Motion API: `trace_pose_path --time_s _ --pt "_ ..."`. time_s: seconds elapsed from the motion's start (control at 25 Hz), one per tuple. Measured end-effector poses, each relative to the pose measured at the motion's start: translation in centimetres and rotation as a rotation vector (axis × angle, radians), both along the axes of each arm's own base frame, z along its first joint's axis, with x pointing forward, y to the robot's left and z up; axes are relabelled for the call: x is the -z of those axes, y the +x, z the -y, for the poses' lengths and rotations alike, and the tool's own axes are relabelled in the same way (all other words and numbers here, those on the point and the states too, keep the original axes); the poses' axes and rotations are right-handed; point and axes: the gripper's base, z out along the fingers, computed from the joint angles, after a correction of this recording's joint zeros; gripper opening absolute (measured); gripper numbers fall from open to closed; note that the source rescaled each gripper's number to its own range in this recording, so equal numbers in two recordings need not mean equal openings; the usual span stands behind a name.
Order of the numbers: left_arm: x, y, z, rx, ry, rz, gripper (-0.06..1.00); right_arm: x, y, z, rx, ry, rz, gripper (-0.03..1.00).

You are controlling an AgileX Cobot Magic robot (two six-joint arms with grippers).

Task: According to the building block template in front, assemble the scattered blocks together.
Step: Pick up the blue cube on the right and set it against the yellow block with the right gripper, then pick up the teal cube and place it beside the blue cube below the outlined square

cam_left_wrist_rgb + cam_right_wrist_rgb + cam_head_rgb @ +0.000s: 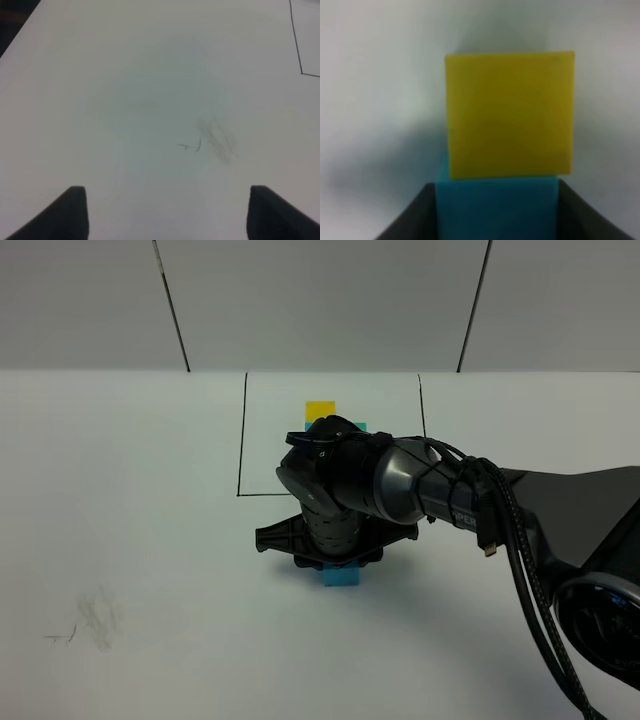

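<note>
Reaching over the white table [140, 540], the right gripper [497, 225] points down, its fingers clenched, as far as the blurred wrist view shows, on a small matte cyan-blue cube [340, 576]. A small matte yellow cube [510, 115] touches it. The cyan-blue cube sits just outside the thin black drawn rectangle [242, 440] framing the block template [320, 408], which is partly hidden by the arm. The left gripper [165, 215] hangs released, holding nothing.

Loose yellow cube [510, 115] touching cyan-blue cube [497, 207], framed template [320, 408] partly hidden
</note>
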Motion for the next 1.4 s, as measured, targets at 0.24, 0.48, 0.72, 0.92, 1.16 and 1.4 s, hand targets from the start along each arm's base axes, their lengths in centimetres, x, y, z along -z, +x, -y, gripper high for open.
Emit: trace_pose_path --time_s 0.24,0.48,0.72,0.92,1.16,1.4 --pt "0.0 0.0 0.0 -0.001 -0.001 0.0 0.5 0.1 0.1 -0.1 -0.055 -0.051 -0.042 0.49" --pt "0.0 0.0 0.0 -0.001 -0.001 0.0 0.5 -1.6 0.5 -0.5 -0.061 -0.052 -0.039 0.74" --pt "0.0 0.0 0.0 -0.001 -0.001 0.0 0.5 -5.0 0.4 0.3 -0.058 -0.112 -0.028 0.79" --pt "0.0 0.0 0.0 -0.001 -0.001 0.0 0.5 -10.2 0.3 1.3 -0.089 -0.105 0.111 0.79" --pt "0.0 0.0 0.0 -0.002 -0.003 0.0 0.5 -15.5 0.7 4.9 -0.033 -0.067 0.219 0.79" --pt "0.0 0.0 0.0 -0.002 -0.003 0.0 0.5 -16.4 0.2 11.6 0.081 -0.118 0.185 0.79"
